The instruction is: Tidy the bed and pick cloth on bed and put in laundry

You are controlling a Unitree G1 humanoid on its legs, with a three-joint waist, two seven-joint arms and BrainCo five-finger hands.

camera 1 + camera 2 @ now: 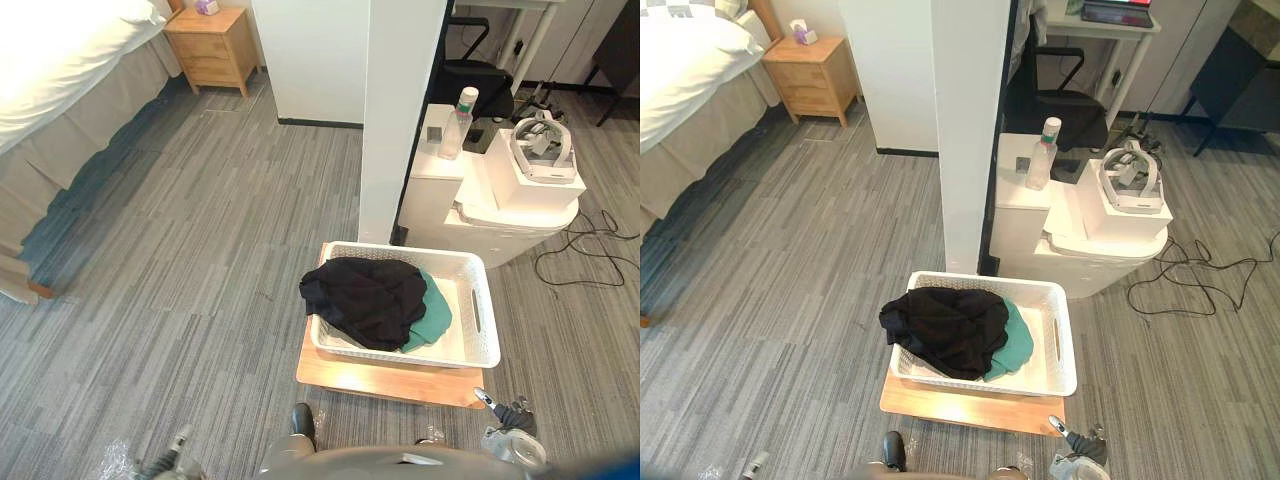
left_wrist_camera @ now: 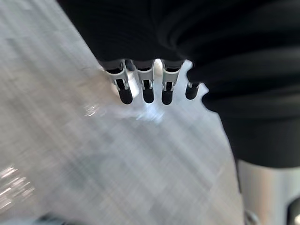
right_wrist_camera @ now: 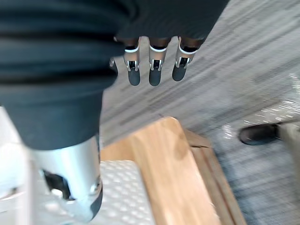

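Cloth is found in the basket [image 1: 487,320], not on the bed: a black cloth [image 1: 368,300] is heaped across the left and middle of it, with one edge draped over the rim, and a green cloth [image 1: 432,315] is tucked beneath it towards the right. The basket is set on a low wooden board [image 1: 380,380], which lifts it off the floor [image 1: 200,250], presumably so that it can be reached from above with less bending.

The left hand [image 2: 148,91] is held over bare floor with its fingers straight and side by side, and nothing is gripped in it. The right hand [image 3: 154,72] is likewise held with fingers extended and empty, above the floor just beside a corner of the board. Both are judged to be moving low at the robot's sides, clear of the basket.

The bed [image 1: 70,60] is seen well apart, at the far left, its white cover lying smooth over the part in view; by that, the task is judged to be near its end.

A nightstand [image 1: 212,45] stands past the bed. Behind the basket a white pillar [image 1: 400,110] rises, and beside it a counter [image 1: 500,225] carries a bottle [image 1: 456,125] and a headset [image 1: 543,145] on a white box [image 1: 530,185]. A label is carried on the bottle, but no writing can be made out.
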